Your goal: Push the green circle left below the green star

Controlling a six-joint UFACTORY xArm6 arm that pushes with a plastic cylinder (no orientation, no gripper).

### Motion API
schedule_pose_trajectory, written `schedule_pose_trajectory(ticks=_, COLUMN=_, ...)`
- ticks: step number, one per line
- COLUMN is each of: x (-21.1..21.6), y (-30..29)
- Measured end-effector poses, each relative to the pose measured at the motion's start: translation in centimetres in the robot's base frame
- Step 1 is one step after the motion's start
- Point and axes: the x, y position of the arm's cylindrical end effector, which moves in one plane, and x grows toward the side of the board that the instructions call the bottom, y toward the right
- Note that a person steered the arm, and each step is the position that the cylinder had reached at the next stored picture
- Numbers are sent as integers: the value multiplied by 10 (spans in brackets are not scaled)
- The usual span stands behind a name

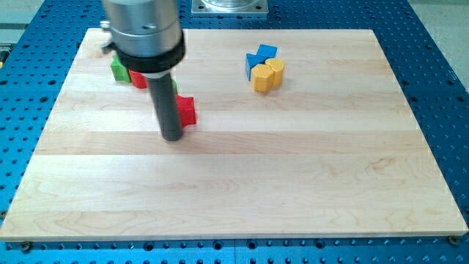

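Note:
My tip (172, 137) rests on the wooden board (242, 183), left of centre. A red block (187, 110) sits just right of the rod, above the tip, touching or nearly touching it. A sliver of a green block (175, 88) shows at the rod's right edge above the red block; the rod hides most of it, so I cannot tell its shape. Another green block (119, 68) sits at the view's upper left, partly hidden by the arm's housing, with a second red block (138, 78) against its right side.
Two blue blocks (261, 58) and two yellow blocks (268, 75) are clustered at the view's upper middle right. The board lies on a blue perforated table (440, 66). The arm's wide housing (143, 33) covers part of the upper left.

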Motion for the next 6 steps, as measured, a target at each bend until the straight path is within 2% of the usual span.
schedule_pose_trajectory(ticks=1, x=20, y=60)
schedule_pose_trajectory(ticks=2, x=-43, y=62)
schedule_pose_trajectory(ticks=3, x=-72, y=17)
schedule_pose_trajectory(ticks=4, x=-65, y=-54)
schedule_pose_trajectory(ticks=5, x=-66, y=-39)
schedule_pose_trajectory(ticks=6, x=-89, y=-20)
